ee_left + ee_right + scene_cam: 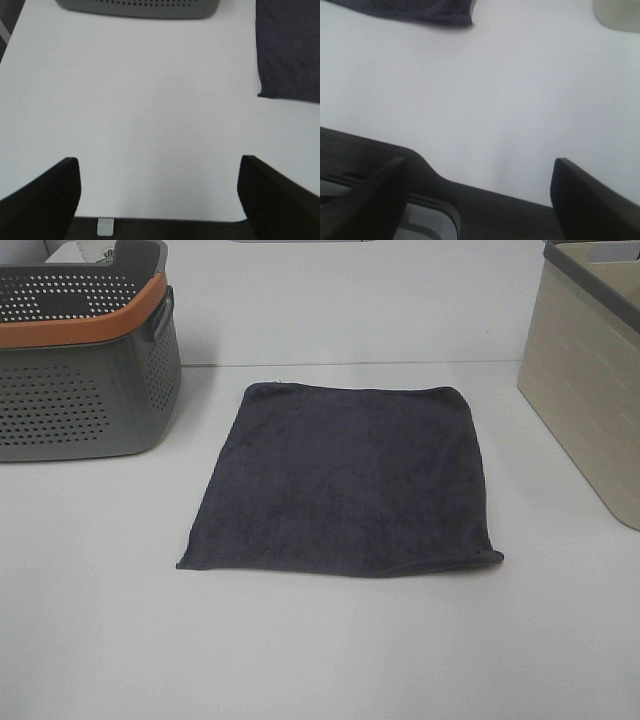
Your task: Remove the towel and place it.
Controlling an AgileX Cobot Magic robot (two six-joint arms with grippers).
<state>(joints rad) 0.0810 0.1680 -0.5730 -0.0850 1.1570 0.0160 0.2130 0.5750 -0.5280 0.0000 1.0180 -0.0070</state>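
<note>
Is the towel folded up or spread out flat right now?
Spread out flat: the towel lies as one open square on the table, all four edges showing, no claw on it.

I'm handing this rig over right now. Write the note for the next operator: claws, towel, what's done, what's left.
Left claw: open, empty, over bare table near its front edge.
Right claw: open, empty, also at the front edge.
Towel: flat mid-table, between the grey basket on the left and the beige bin on the right, touching neither.
Done: no grasp yet.
Left: pick up the towel and place it.
</note>
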